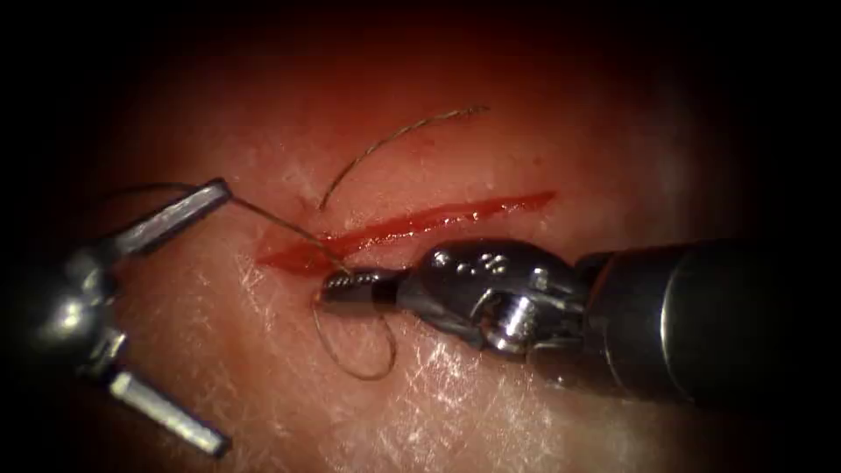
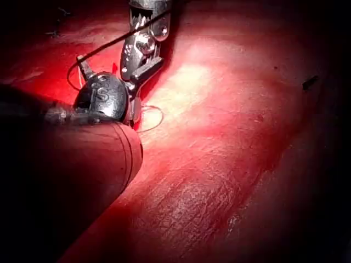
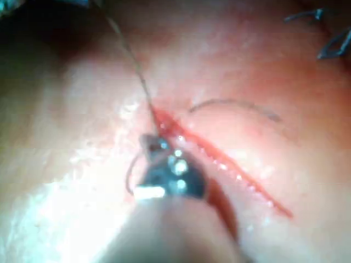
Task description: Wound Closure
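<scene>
Thread (image 1: 289, 229) runs taut from the cut's (image 1: 412, 225) left end to one blade of the wide-open left tool (image 1: 166, 324), while the right tool (image 1: 343, 289), closed there on the strand, wants steady, gentle tension.

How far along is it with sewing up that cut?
Early, it seems. Done: thread already enters the tissue at the cut's left end. In hand: the right tool is shut on the thread there, by a small loop; the left tool stands open, thread running to its upper jaw. Left: most of the cut gapes red, unstitched.
</scene>
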`<state>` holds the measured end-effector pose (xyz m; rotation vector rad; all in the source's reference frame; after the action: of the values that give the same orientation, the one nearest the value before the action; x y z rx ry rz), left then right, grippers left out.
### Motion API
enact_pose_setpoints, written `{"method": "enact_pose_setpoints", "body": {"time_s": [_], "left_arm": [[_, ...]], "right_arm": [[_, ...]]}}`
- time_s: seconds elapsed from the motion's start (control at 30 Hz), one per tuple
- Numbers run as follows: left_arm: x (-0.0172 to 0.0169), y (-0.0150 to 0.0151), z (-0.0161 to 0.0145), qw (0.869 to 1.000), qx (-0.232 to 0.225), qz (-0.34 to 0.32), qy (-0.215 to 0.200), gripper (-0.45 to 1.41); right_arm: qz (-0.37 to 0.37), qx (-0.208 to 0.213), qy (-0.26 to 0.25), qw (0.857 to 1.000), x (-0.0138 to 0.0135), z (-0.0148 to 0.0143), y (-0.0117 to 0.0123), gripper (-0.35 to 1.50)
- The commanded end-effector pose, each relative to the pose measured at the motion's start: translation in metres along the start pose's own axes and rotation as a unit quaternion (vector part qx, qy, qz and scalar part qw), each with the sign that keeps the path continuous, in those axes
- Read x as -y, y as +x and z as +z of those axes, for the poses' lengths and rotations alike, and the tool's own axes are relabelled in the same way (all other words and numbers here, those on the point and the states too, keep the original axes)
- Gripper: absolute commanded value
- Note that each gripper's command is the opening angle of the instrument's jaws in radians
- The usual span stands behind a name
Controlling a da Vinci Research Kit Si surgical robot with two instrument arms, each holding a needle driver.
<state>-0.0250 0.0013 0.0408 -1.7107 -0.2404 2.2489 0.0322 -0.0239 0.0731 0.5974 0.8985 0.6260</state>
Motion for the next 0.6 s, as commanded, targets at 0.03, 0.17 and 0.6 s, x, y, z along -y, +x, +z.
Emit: {"method": "enact_pose_setpoints", "body": {"time_s": [0.03,0.17,0.6], "left_arm": [[-0.0002,-0.0005,0.0007,1.0,0.002,0.001,0.004,1.2],[0.0002,-0.0017,0.0006,1.0,0.009,0.003,0.018,1.1],[0.0004,-0.0056,0.0008,1.0,0.022,-0.016,-0.005,0.79]], "right_arm": [[0.0,0.0,0.001,1.0,-0.0002,0.0009,-0.0007,-0.35],[0.001,-0.002,0.007,1.0,-0.0003,0.0,-0.0005,-0.35],[0.016,-0.039,-0.009,0.999,0.0002,-0.0032,0.0021,-0.35]]}}
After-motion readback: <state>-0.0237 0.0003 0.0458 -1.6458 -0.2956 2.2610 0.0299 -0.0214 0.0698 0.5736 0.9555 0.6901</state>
